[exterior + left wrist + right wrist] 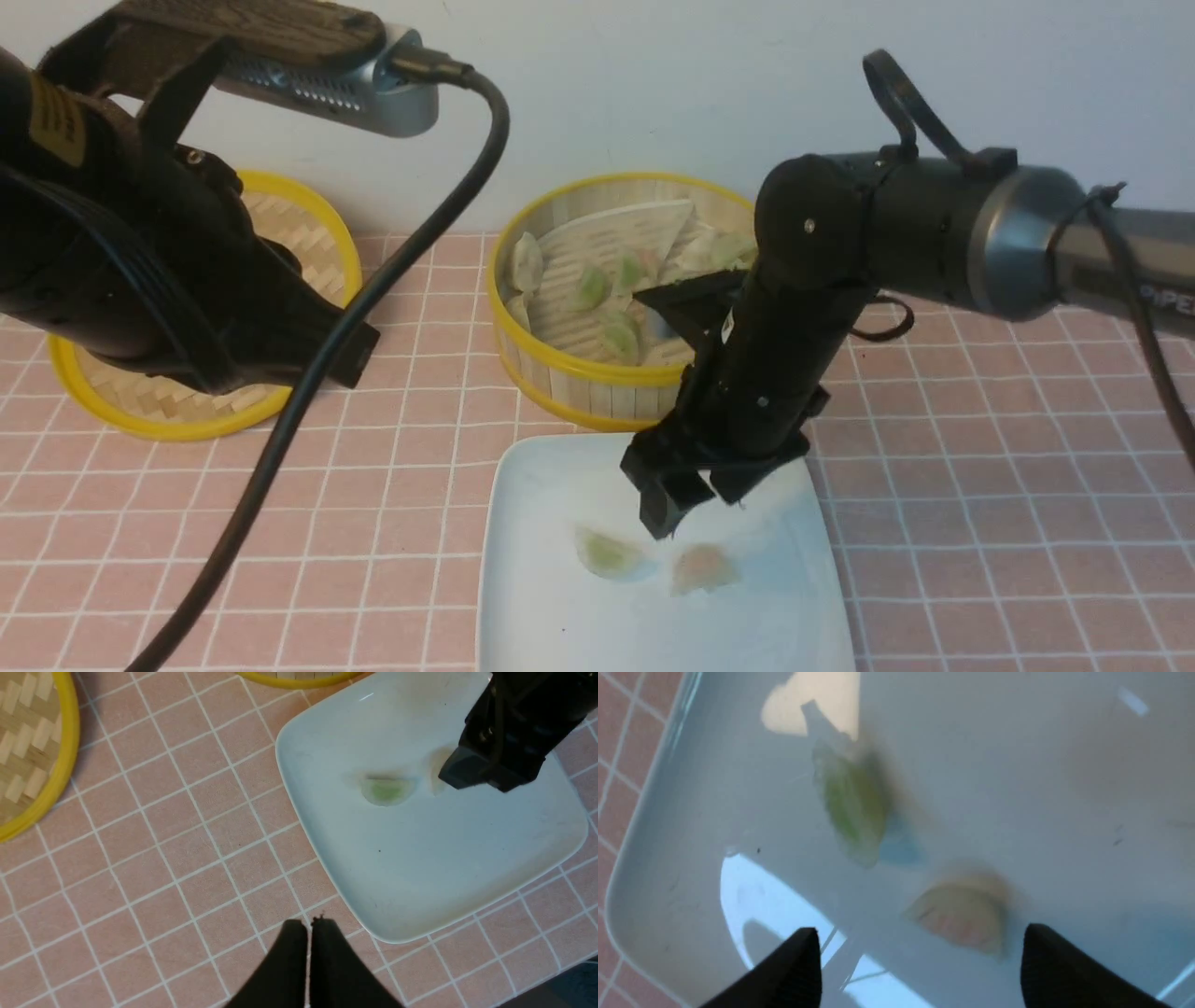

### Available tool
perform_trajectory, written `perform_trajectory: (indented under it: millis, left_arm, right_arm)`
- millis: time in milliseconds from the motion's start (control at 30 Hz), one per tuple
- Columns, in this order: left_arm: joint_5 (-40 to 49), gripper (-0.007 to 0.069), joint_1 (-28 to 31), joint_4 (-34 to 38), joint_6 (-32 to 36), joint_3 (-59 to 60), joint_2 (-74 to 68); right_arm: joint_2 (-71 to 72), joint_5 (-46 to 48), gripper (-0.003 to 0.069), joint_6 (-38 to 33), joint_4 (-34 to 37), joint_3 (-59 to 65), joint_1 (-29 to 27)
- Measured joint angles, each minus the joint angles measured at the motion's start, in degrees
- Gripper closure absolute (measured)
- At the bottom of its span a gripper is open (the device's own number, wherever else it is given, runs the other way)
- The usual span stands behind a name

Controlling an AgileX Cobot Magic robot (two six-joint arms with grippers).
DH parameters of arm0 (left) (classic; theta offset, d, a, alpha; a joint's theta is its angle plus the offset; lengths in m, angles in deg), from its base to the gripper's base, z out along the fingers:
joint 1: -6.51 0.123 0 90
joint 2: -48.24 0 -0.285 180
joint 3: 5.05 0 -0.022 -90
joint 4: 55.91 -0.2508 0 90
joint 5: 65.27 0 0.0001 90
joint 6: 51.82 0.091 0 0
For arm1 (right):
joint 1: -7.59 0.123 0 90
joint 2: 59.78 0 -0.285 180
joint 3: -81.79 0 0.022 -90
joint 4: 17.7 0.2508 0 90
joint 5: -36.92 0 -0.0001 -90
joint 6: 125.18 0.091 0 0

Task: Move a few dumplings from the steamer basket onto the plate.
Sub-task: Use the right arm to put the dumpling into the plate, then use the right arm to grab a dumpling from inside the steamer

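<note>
The white square plate [560,616] lies at the front centre and holds a pale green dumpling [609,553] and a pinkish dumpling [705,567]. Both also show in the right wrist view, green [852,802] and pinkish [964,912]. My right gripper [695,509] hangs open and empty just above the plate, over the pinkish dumpling [437,767]. The steamer basket [597,378] stands behind the plate with several dumplings [590,285] inside. My left gripper [308,924] is shut and empty, above the tiles next to the plate [420,868].
The flat woven yellow-rimmed lid [280,233] lies at the back left, partly behind my left arm. A thick black cable [308,383] hangs from the left arm across the pink tiled tabletop. A white wall stands behind the steamer.
</note>
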Motion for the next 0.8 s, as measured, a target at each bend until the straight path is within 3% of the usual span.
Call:
perform_trajectory:
  millis: [133, 400, 667, 800]
  left_arm:
    - [0.00, 0.0631, 0.00, 0.00, 0.00, 0.00, 0.00]
    - [0.00, 0.0631, 0.00, 0.00, 0.00, 0.00, 0.00]
    - [0.00, 0.0631, 0.00, 0.00, 0.00, 0.00, 0.00]
    - [0.00, 0.0631, 0.00, 0.00, 0.00, 0.00, 0.00]
  right_arm:
    - [-1.84, -2.82, 0.0105, 0.98, -5.73, -8.94, -2.11]
    - [-17.51, -1.41, 0.0110, 1.17, -7.29, -32.74, -9.80]
    - [-30.13, 0.95, 0.0112, 3.37, -7.23, -46.73, -10.64]
    - [-33.49, 0.95, 0.0150, 5.58, -6.95, -49.18, -10.64]
